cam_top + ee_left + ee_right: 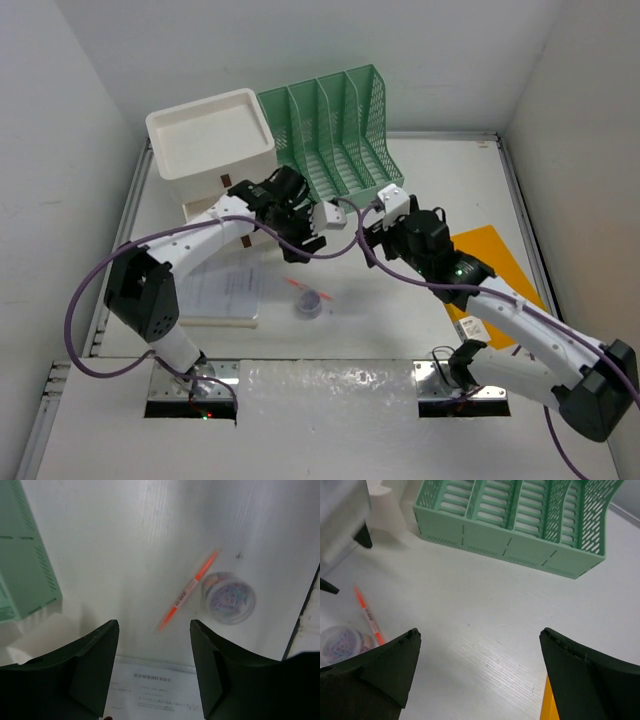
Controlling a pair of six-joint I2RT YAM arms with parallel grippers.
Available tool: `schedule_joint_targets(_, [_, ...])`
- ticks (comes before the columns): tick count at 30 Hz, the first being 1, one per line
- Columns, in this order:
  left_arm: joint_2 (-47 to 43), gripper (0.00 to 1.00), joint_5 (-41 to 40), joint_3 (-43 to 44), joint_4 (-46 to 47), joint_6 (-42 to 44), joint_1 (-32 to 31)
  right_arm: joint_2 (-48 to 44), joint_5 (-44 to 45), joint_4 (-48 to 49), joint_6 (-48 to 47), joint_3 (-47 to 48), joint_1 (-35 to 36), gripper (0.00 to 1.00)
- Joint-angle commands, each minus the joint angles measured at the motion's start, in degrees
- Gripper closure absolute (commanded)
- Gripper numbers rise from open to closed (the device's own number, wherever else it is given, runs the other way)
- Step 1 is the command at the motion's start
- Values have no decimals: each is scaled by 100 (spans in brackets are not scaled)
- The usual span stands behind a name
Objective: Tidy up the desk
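The left gripper (154,672) was held half open and the right gripper (479,675) spread wide, both empty, above the desk (385,320) near an orange pen (187,591)

The left gripper (154,630) and right gripper (480,636) hover close together, angled downward, the left half open and the right spread wide, holding nothing.

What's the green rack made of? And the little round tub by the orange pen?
The green rack looks like plastic: matte, one even colour, moulded slots in its walls. The round tub looks like clear plastic, since colourful bits, maybe paper clips, show through.
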Motion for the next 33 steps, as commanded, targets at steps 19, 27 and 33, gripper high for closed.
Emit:
schedule_joint_targets(19, [336, 45, 101, -2075, 1747, 1774, -41, -1659, -24, -86, 174, -460, 9, 1])
schedule_joint_targets(27, [1020, 52, 59, -2251, 1748, 2091, -59, -1791, 11, -156, 174, -504, 9, 1])
schedule_joint_targets(33, [1426, 65, -21, -2391, 1834, 1908, -138, -1905, 99, -33, 209, -644, 9, 1])
